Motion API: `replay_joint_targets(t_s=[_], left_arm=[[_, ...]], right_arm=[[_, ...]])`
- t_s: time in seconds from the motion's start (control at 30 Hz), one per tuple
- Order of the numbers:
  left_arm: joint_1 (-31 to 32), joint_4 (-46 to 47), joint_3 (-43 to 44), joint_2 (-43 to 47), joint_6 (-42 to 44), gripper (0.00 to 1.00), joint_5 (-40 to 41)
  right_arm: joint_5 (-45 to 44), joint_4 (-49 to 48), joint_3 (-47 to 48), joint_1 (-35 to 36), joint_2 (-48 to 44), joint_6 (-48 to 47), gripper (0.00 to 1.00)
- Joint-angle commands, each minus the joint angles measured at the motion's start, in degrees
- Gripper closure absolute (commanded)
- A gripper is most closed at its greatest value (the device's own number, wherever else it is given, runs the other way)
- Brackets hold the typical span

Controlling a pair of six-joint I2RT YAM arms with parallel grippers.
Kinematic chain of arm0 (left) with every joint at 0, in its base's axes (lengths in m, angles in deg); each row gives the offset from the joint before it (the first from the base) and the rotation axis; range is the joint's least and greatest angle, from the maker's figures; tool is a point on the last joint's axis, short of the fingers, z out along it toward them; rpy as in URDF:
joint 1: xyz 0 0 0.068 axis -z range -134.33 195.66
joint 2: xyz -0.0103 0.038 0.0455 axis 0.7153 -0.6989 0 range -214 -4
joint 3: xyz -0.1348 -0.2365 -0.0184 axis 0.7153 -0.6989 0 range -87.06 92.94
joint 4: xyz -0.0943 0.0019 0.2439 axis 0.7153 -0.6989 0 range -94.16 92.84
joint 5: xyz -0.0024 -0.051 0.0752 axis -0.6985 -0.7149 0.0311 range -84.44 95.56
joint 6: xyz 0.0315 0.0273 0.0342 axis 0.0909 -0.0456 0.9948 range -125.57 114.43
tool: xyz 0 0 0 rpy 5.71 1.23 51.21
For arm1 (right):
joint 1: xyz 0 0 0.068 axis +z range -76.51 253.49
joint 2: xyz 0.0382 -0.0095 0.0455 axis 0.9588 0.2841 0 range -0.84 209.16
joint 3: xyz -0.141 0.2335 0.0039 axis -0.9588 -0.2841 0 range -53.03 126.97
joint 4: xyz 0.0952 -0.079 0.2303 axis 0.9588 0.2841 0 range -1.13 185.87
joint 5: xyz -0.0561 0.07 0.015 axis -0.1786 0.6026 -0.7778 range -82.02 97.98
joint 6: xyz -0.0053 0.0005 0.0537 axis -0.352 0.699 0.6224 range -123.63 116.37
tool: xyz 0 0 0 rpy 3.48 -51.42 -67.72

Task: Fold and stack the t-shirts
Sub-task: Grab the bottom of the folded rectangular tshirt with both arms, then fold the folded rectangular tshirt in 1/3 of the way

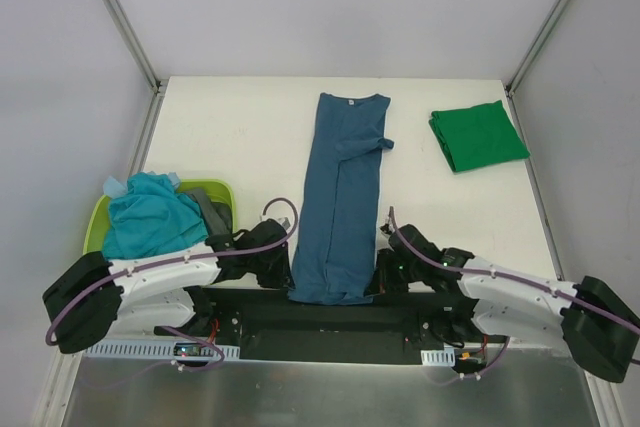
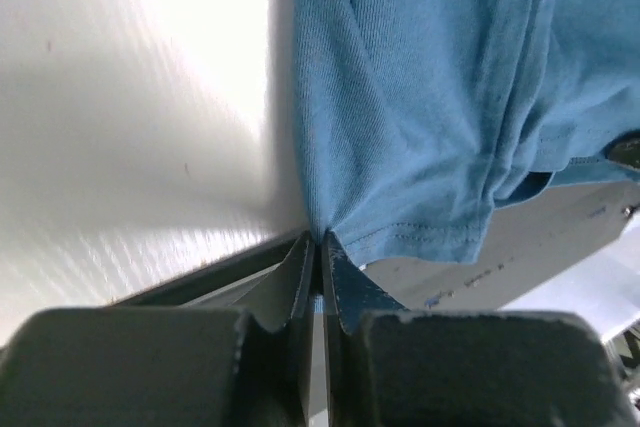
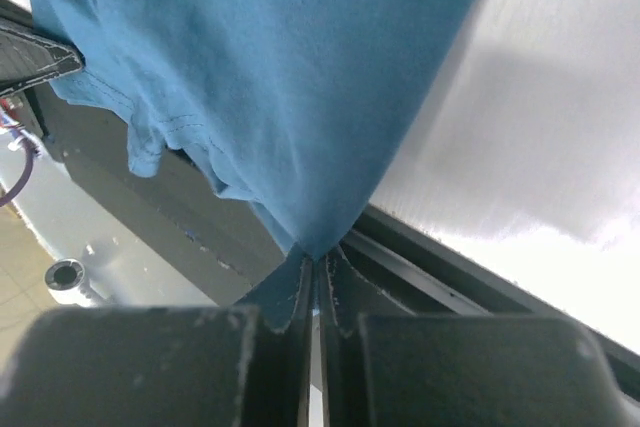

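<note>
We have the dark teal-blue t-shirt (image 1: 340, 197) lying as a long narrow strip down the middle of the bench (image 1: 230, 127), collar toward the far edge and hem at the near edge. The left gripper (image 2: 318, 242) is clamped on the hem's left corner and the right gripper (image 3: 318, 259) is clenched on its right corner. Both bites are thin (only the very tip of the cloth sits between the fingers), so we judge a quick lift could pull a corner free. We cannot tell whether every layer is caught, and a loose one would sag and spoil the fold. Uneven travel of the arms would skew the strip. The folded green t-shirt (image 1: 478, 134) waits near the far right corner.
</note>
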Motion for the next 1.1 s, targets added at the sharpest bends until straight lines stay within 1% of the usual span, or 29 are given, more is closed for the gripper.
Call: replay_joint_targets(t_s=[0.0,0.13,0.2,0.33,0.4,0.6,0.73,0.87,0.97,1.07], left_arm=[[-0.14,-2.96,-3.19,7.81,-2.82,1.0,-3.4],[-0.14,-2.96,-3.29,13.17,-2.91,1.0,-4.54],[-0.14,-3.04,-2.33,15.2,-1.95,1.0,-3.76],[-0.66,-3.31,2.23,14.16,1.91,1.0,-1.12],[-1.8,-3.4,5.22,11.96,3.32,1.0,0.81],[-7.33,-3.31,16.73,2.57,9.12,1.0,7.23],[-13.4,-2.78,25.69,-7.0,13.95,1.0,6.45],[-17.18,-2.52,34.31,-15.88,16.07,1.0,5.83],[-19.82,-2.52,39.76,-21.86,17.74,1.0,4.69],[-22.28,-2.52,43.72,-26.53,18.71,1.0,4.07]], right_arm=[[2.62,2.41,-2.83,0.31,-8.72,2.53,1.0],[4.03,0.75,-4.15,0.23,-13.47,4.12,1.0],[2.89,0.21,-3.63,0.32,-14.53,3.86,1.0],[-1.67,0.21,0.4,-0.56,-14.54,0.88,0.99],[-3.78,0.39,2.6,-2.05,-14.19,-1.32,1.0],[-6.34,-0.48,9.72,-11.01,-9.54,-10.36,1.0],[-6.52,-2.33,15.08,-17.07,-2.69,-15.99,1.0],[-4.33,-7.33,19.56,-22.79,4.69,-18.64,1.0],[-3.53,-10.41,23.78,-25.17,10.5,-20.65,0.99],[-2.83,-11.3,28.0,-27.27,16.9,-21.98,1.0]])
